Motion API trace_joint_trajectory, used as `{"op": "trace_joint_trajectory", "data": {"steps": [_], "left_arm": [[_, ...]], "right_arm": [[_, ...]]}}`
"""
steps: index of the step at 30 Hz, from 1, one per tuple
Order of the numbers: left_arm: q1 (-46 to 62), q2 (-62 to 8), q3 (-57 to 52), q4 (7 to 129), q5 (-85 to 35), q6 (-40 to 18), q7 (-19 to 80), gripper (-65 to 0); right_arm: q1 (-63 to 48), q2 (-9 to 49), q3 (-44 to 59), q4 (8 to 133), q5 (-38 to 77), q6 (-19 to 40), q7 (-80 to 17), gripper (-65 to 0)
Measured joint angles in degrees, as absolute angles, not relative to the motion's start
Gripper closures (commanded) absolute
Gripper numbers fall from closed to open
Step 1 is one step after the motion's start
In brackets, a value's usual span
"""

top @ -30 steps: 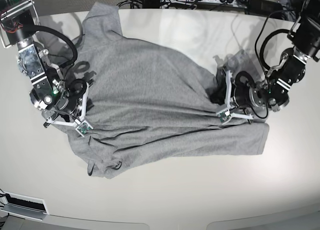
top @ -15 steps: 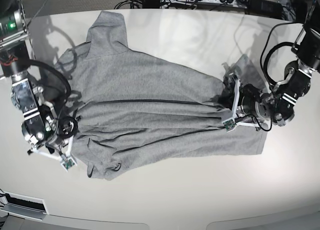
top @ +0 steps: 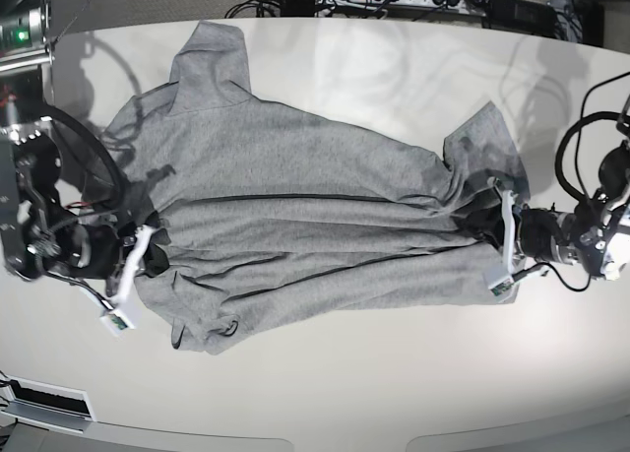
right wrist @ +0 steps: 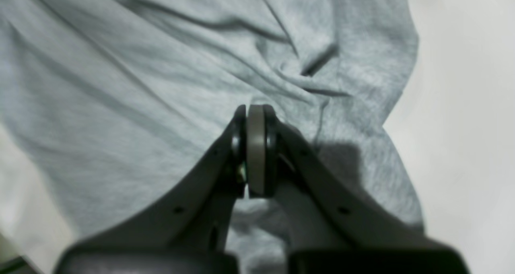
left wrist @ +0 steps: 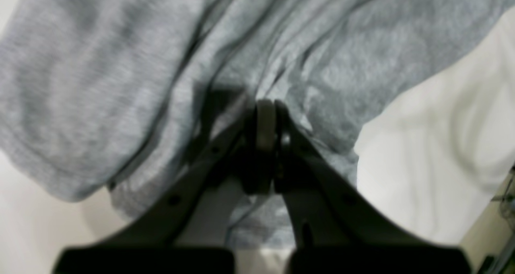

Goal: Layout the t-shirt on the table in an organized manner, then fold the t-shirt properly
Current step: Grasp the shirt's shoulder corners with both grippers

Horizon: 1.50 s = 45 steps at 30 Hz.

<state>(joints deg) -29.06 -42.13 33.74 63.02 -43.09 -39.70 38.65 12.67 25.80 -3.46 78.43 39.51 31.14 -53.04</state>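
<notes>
White surface (top: 394, 68) carries the shirt (top: 295, 216), lettering hidden; left hand (top: 489, 237) and right hand (top: 148, 258) move empty above it, stretched wider than before.

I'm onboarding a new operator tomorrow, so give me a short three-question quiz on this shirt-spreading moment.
1. True or false: both pincers are shut on cloth.
2. In the base view, which pincer is above the t-shirt at that view's right edge? A) left pincer B) right pincer
3. Fill in: the shirt lies on the ____, with long creases running between the two pincers.

Key
1. False: in each wrist view the left pincer and right pincer have jaws closed on nothing, with grey fabric lying below the tips.
2. A
3. table
</notes>
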Motion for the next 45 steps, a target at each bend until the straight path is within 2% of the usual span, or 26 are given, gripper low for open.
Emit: {"op": "trace_joint_trajectory", "data": {"steps": [4, 9, 15, 25, 26, 30, 31, 32, 36, 38, 41, 45], "left_arm": [[-28.03, -43.9, 33.74, 63.05, -45.58, -39.72, 38.81, 0.0], [-25.85, -45.93, 33.74, 63.18, -48.16, -39.7, 39.7, 0.0], [-22.26, -47.07, 32.77, 63.22, -54.06, -39.7, 41.21, 0.0], [-7.9, -44.45, 2.5, 62.96, -59.55, -39.53, 42.06, 0.0], [-6.55, -44.05, 0.03, 62.96, -59.99, -39.51, 42.3, 0.0], [-1.17, -43.62, -6.31, 62.96, -62.54, -39.51, 43.57, 0.0], [0.05, -43.51, -7.35, 62.94, -62.5, -39.48, 43.77, 0.0], [1.13, -43.29, -8.34, 62.96, -62.57, -37.6, 43.88, 0.0], [3.57, -41.52, -11.92, 62.92, -62.37, -32.08, 43.92, 0.0], [4.49, -40.6, -12.95, 62.92, -61.8, -31.46, 43.55, 0.0], [5.74, -39.09, -13.1, 62.92, -61.71, -31.31, 43.88, 0.0], [6.66, -37.74, -13.1, 62.89, -61.69, -31.33, 44.93, 0.0]], "right_arm": [[6.13, 25.82, 3.6, 81.43, 42.68, 34.85, -55.11, 0.0], [-1.34, 25.65, 8.67, 81.76, 43.29, 35.62, -55.61, 0.0], [-8.91, 24.84, 16.03, 81.76, 51.31, 37.36, -56.69, 0.0], [-17.06, 16.75, 31.64, 81.84, 51.9, 38.22, -59.42, 0.0], [-17.3, 16.4, 32.03, 81.84, 51.92, 38.22, -59.7, -2.4], [-19.42, 15.81, 32.36, 81.87, 52.05, 37.54, -59.07, -32.6], [-20.32, 15.64, 32.36, 81.84, 51.83, 37.54, -58.15, -38.3], [-20.95, 15.25, 32.36, 81.76, 51.35, 37.56, -56.73, -41.2], [-20.78, 13.72, 32.42, 78.67, 49.65, 35.83, -51.68, -41.8], [-20.47, 13.26, 32.42, 76.4, 50.17, 36.23, -49.65, -41.8], [-20.47, 12.93, 32.42, 73.82, 55.75, 38.94, -50.59, -41.8], [-19.84, 11.68, 32.47, 73.36, 57.71, 40.1, -54.89, -41.8]]}}
